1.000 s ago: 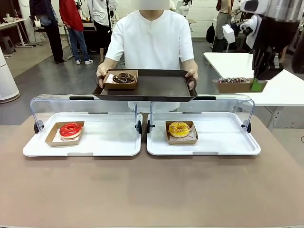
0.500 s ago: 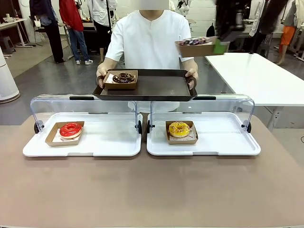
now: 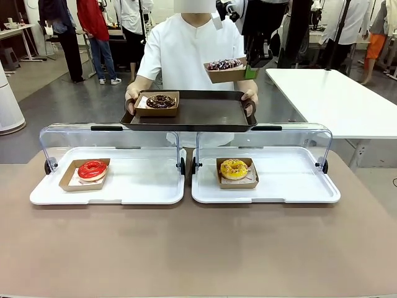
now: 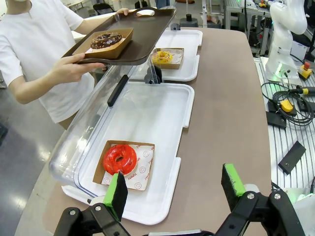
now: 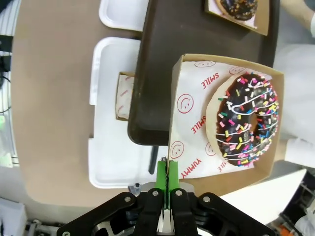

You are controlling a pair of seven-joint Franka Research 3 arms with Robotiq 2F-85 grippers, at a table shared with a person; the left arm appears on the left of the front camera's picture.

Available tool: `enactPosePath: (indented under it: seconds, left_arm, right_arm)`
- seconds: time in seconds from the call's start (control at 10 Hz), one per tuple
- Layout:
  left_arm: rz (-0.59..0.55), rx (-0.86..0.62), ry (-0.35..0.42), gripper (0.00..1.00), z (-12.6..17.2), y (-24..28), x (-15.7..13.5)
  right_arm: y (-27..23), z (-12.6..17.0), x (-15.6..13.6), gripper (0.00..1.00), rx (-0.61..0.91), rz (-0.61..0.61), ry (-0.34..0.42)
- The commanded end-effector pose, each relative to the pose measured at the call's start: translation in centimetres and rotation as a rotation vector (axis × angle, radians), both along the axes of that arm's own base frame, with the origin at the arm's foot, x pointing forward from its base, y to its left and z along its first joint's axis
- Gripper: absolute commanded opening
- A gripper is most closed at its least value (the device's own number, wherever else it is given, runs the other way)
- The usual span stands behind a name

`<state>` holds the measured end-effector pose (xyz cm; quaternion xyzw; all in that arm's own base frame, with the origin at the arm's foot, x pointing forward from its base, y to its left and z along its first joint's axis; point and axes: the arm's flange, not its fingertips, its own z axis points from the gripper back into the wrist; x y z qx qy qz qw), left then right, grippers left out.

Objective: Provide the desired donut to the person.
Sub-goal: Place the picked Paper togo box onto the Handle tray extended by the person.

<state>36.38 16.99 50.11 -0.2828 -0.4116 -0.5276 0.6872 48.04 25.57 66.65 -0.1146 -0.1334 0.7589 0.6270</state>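
On the table's left side a white tray (image 3: 133,192) with a raised clear lid (image 3: 111,139) holds a red-glazed donut (image 3: 92,169) in a cardboard box, sitting at the tray's left end. In the left wrist view the left gripper (image 4: 172,191) hangs over the near edge of that tray with its green-padded fingers spread wide and nothing between them. Behind the trays the person (image 3: 197,49) holds a dark serving tray (image 3: 205,115) level by both ends; a chocolate donut (image 3: 161,101) in its box rests on the tray's left part. To the right, a second white tray (image 3: 291,186) carries a yellow donut (image 3: 234,168) in a box near its left end. Above the serving tray's right end, the right gripper (image 5: 167,184) is clamped tight on the wall of a cardboard box (image 3: 226,72), holding it in the air; inside lies a sprinkled chocolate donut (image 5: 248,120) on printed paper.
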Motion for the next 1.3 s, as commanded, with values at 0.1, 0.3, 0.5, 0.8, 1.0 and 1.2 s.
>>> enactPosePath:
  seconds: [0.1, 0.3, 0.5, 0.8, 1.0, 1.2]
  left_arm:
    - [0.001, -0.013, -0.015, 1.0, 0.1, 0.1, 0.0]
    - [0.001, -0.013, -0.015, 1.0, 0.1, 0.1, 0.0]
    - [0.001, -0.013, -0.015, 1.0, 0.1, 0.1, 0.0]
    - [0.001, -0.013, -0.015, 1.0, 0.1, 0.1, 0.0]
    - [0.001, -0.013, -0.015, 1.0, 0.1, 0.1, 0.0]
    - [0.001, -0.013, -0.015, 1.0, 0.1, 0.1, 0.0]
  right_arm:
    - [-1.4, -1.4, 1.6, 0.02, 0.007, 0.063, -0.033]
    - [-1.9, -3.7, 2.6, 0.02, 0.005, 0.048, -0.01]
    - [-1.5, -5.5, 3.7, 0.02, 0.013, 0.029, 0.004]
    - [-0.5, -7.7, 4.2, 0.02, 0.028, -0.007, 0.046]
    - [-0.7, -7.5, 4.1, 0.02, 0.042, -0.115, 0.073]
    - [-0.6, -7.9, 4.4, 0.02, -0.002, 0.001, 0.061]
